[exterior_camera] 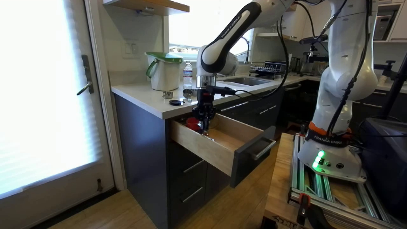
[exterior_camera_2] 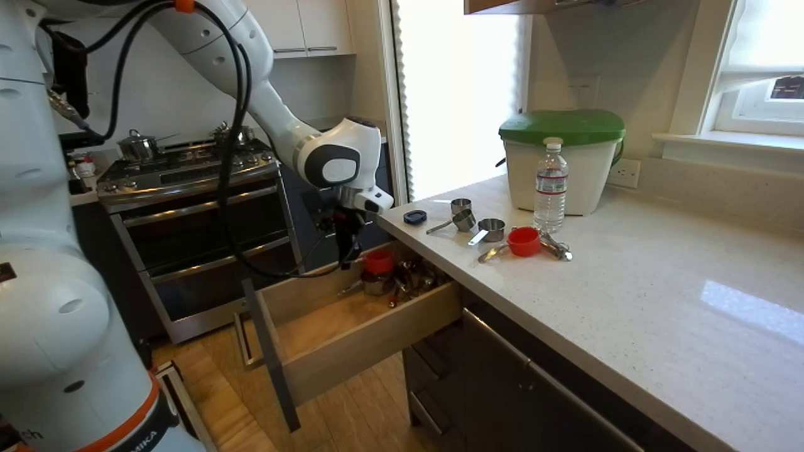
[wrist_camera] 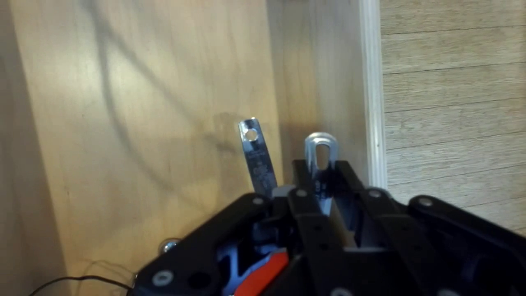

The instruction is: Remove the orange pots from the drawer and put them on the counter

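One orange pot (exterior_camera: 192,123) (exterior_camera_2: 379,262) is inside the open drawer (exterior_camera: 206,149) (exterior_camera_2: 370,326), on a steel cup (exterior_camera_2: 377,285); a red part of it (wrist_camera: 263,275) shows behind the gripper linkage. My gripper (exterior_camera: 206,130) (exterior_camera_2: 347,263) (wrist_camera: 321,176) is low in the drawer beside the pot, near a side wall. Its fingertips are closed on a metal handle (wrist_camera: 311,151) with an oval hole, which by position looks like the pot's; the join is hidden. Another orange pot (exterior_camera_2: 524,242) stands on the counter (exterior_camera_2: 628,282), hidden in the facing exterior view.
A steel handle (wrist_camera: 259,164) with a round hole lies beside the fingers. Loose metal utensils (exterior_camera_2: 414,279) fill the drawer's back. On the counter are a green-and-white jug (exterior_camera_2: 559,163), a clear bottle (exterior_camera_2: 551,194), several steel cups (exterior_camera_2: 491,230) and a dark lid (exterior_camera_2: 414,217).
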`<state>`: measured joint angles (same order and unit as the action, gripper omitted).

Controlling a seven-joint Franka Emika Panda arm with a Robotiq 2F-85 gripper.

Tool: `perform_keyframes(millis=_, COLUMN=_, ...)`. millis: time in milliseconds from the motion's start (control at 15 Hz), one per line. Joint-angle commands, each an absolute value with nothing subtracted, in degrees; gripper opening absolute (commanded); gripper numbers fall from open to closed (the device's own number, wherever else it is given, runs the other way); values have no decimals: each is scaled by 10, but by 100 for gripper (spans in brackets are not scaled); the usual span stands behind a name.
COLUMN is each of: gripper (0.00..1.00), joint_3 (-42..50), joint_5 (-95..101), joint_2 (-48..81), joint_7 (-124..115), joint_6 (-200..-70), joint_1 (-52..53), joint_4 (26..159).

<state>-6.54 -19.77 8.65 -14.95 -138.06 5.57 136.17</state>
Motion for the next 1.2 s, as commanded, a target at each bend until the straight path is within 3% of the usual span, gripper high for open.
perform_keyframes(millis=0, gripper=5, joint_3=-50, joint_5=-218, joint_2=40, joint_7=-100, joint_6=-1313, joint_1=31, joint_4=1365)
perform_keyframes(millis=1000, gripper=5, joint_3=28, joint_5=-217, joint_2=-16, joint_7=127, joint_6=-1034, joint_1=-29, joint_4=1256)
perform_keyframes(millis=1067, gripper=20, joint_3=25, joint_5=-203, joint_2=-8, joint_7=101, joint_6=-1055, joint_1=-27, joint_4=1259)
perform_keyframes(millis=1133, gripper=20, joint_3=26, joint_5=-204, joint_2=-10, joint_7=109, joint_6=-1049, joint_1=-27, joint_4=1256)
